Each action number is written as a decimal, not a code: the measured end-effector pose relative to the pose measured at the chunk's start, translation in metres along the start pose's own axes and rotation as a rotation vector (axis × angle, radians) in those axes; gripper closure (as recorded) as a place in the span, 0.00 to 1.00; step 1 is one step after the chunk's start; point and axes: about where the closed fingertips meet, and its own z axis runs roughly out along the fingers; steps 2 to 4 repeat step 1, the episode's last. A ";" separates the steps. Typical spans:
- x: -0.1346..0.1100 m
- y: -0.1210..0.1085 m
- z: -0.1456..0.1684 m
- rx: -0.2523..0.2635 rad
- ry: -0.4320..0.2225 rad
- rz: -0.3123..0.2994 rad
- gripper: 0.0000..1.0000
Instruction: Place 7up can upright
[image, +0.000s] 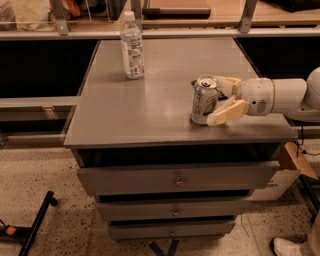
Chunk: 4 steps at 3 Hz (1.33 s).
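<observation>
On the cabinet top (150, 112), the 7up can (203, 101) stands upright within the gripper (216, 101), its fingers (227, 112) spread.

One can (203, 101), one bottle (132, 47), one gripper (215, 101) alongside

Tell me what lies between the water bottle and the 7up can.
Nothing: in the camera view, only bare grey cabinet top runs between the water bottle and the upright 7up can. The hand is on the can's side away from the bottle.
</observation>
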 end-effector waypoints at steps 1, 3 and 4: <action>0.000 0.000 0.000 0.000 0.000 0.000 0.00; 0.000 0.000 0.000 0.000 0.000 0.000 0.00; 0.000 0.000 0.000 0.000 0.000 0.000 0.00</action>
